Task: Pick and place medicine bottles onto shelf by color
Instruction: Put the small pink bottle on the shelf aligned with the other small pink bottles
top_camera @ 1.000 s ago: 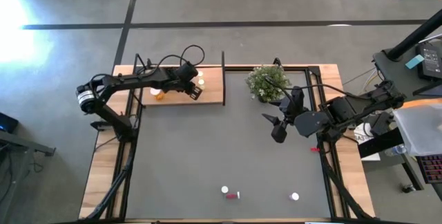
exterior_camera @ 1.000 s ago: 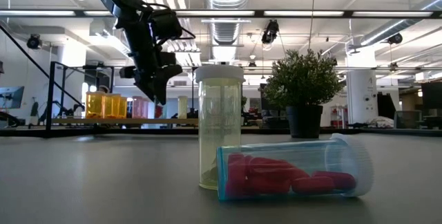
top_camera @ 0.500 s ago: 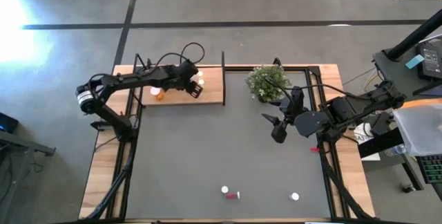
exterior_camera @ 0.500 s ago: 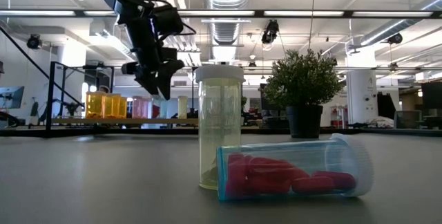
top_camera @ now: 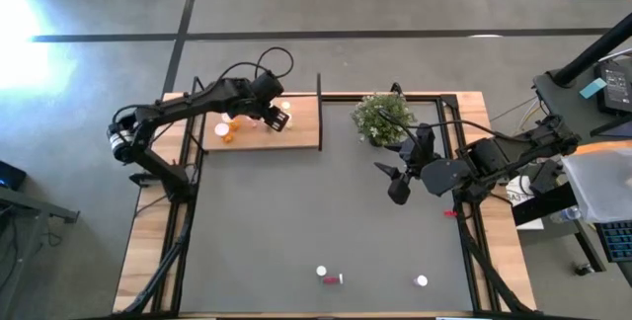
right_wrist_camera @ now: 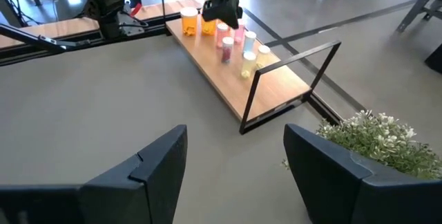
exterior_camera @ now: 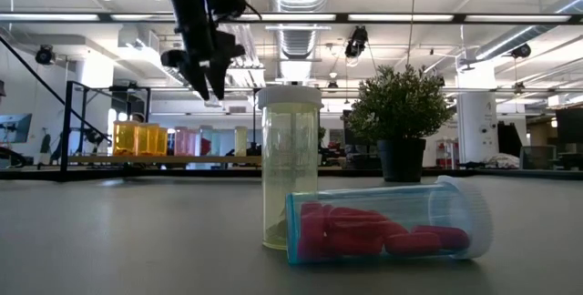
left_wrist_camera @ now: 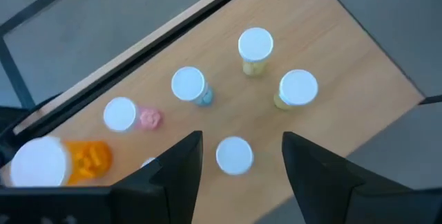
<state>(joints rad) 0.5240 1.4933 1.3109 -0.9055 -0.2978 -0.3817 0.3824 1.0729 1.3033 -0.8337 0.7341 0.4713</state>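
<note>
The wooden shelf point(top_camera: 301, 130) lies at the table's far left and carries several upright white-capped bottles: orange ones point(left_wrist_camera: 50, 162), pink ones point(left_wrist_camera: 124, 115), a pale blue one point(left_wrist_camera: 190, 86), two yellow ones point(left_wrist_camera: 255, 48) and one seen only as a cap point(left_wrist_camera: 235, 155). My left gripper point(top_camera: 269, 111) hangs open and empty above them. An upright yellowish bottle point(exterior_camera: 290, 167) and a clear bottle of red pills lying on its side point(exterior_camera: 383, 227) rest on the mat near the front edge; a third bottle point(top_camera: 422, 281) stands to their right. My right gripper point(top_camera: 395, 177) is open and empty at the table's right.
A green potted plant point(top_camera: 380, 118) stands at the far edge, just right of the shelf's thin dark upright end point(top_camera: 319, 93). The dark grey mat point(top_camera: 296, 211) between the shelf and the front bottles is bare.
My left gripper has risen well above the bottles on the shelf and shifted a little toward the table's far edge. The bottles on the shelf stay where they stood.
</note>
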